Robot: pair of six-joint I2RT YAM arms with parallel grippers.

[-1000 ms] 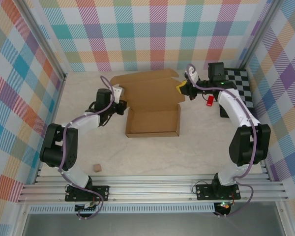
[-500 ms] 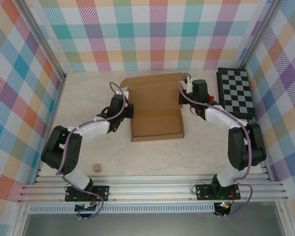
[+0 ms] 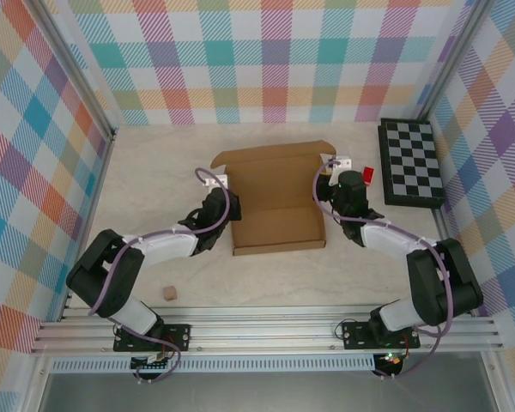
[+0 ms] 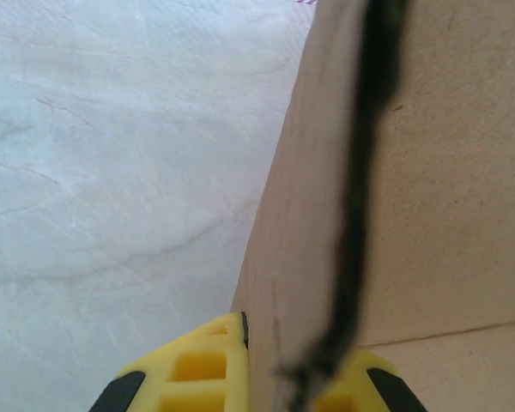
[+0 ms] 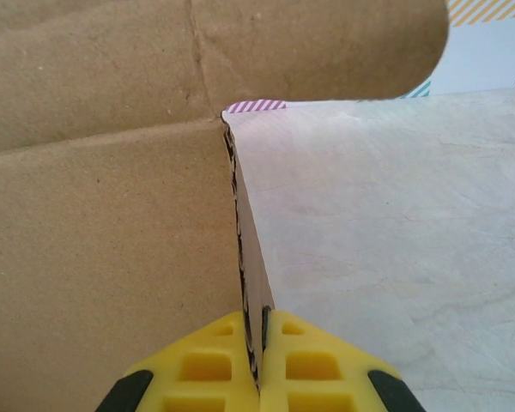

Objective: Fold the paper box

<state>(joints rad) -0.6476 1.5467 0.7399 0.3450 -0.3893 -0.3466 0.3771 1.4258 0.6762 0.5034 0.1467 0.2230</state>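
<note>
The paper box (image 3: pixel 276 202) is plain brown cardboard, a shallow tray with its lid flap lying open toward the back wall. My left gripper (image 3: pixel 229 215) is shut on the box's left side wall (image 4: pixel 283 257), one yellow finger (image 4: pixel 202 365) on each face. My right gripper (image 3: pixel 324 202) is shut on the right side wall (image 5: pixel 251 266), its yellow fingers (image 5: pixel 215 369) pinching the wall's thin edge. The rounded lid flap (image 5: pixel 326 43) rises beyond it.
A black-and-white checkered board (image 3: pixel 410 162) lies at the back right, with a small red object (image 3: pixel 368 174) beside it. A tiny tan cube (image 3: pixel 167 293) sits near the left arm's base. Plaid walls enclose the white table (image 3: pixel 369 275).
Both grippers and the box have moved toward the near edge and slightly right. The right arm has come lower, its gripper still shut on the box's right wall.
</note>
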